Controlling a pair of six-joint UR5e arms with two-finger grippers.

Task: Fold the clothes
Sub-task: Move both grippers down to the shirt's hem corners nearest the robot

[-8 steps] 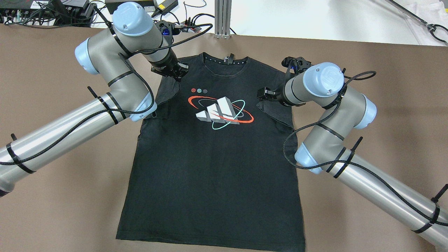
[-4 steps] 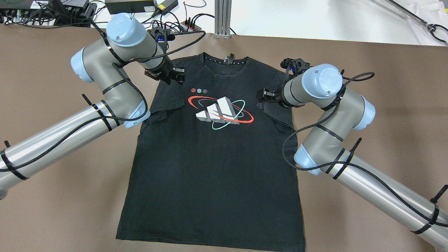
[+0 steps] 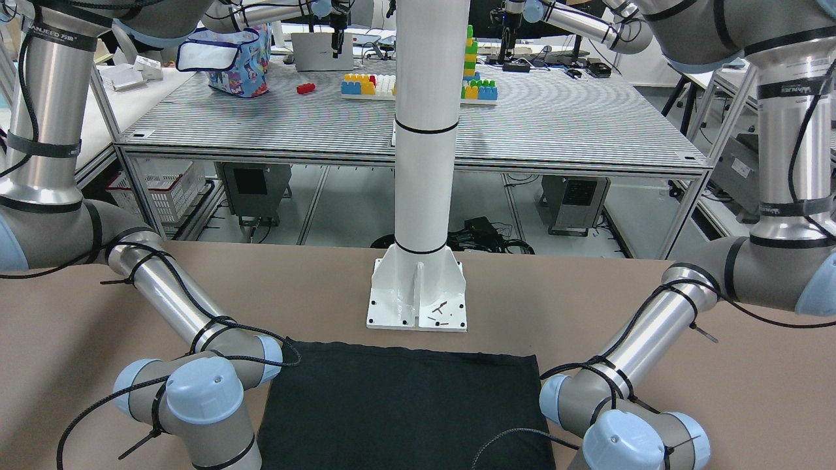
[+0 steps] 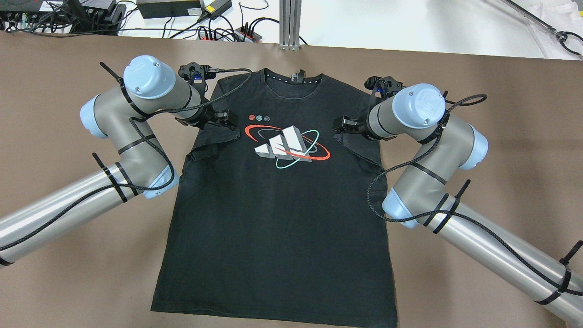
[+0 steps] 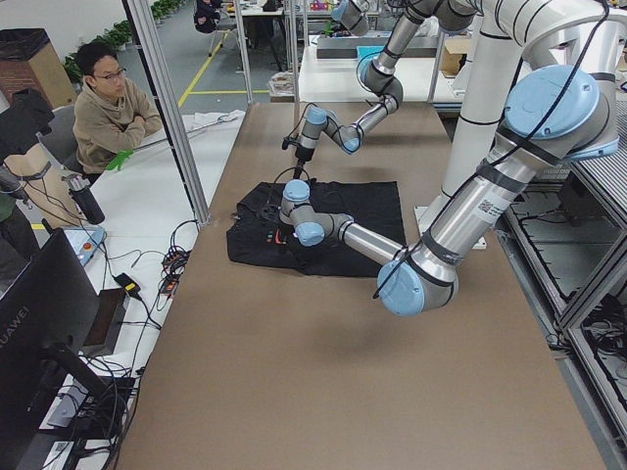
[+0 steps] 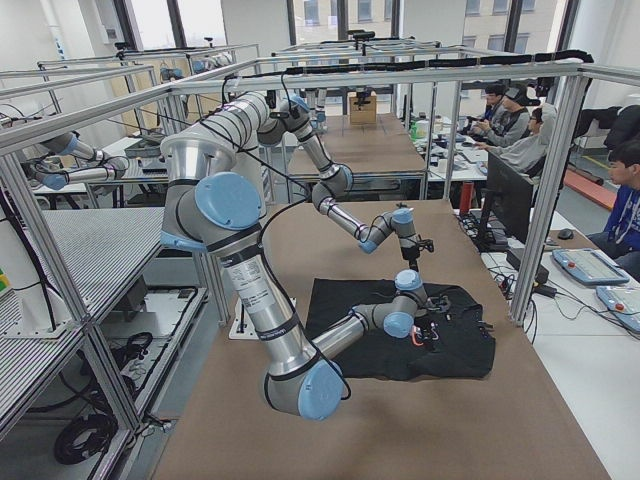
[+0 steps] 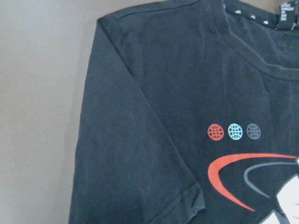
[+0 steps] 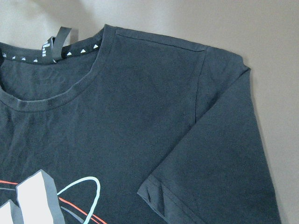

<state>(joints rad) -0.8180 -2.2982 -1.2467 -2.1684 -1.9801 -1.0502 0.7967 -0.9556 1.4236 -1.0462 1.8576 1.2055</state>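
A black T-shirt with a white, red and teal chest print lies flat, front up, on the brown table, collar at the far side. Both short sleeves are folded inward onto the body: the left sleeve and the right sleeve. My left gripper hovers over the shirt's left chest, open and empty. My right gripper hovers over the right chest, open and empty. The left wrist view shows the shirt's shoulder, the right wrist view the other shoulder; neither shows fingers. The shirt's hem shows in the front view.
A white pillar's base plate is bolted to the table just behind the shirt's hem. Cables and a power strip and an aluminium post lie beyond the far edge. A seated operator watches from there.
My left arm has swung down and back, its gripper moving from the shoulder toward the chest. The left sleeve, first raised at the gripper, now lies flat. The right arm has barely moved.
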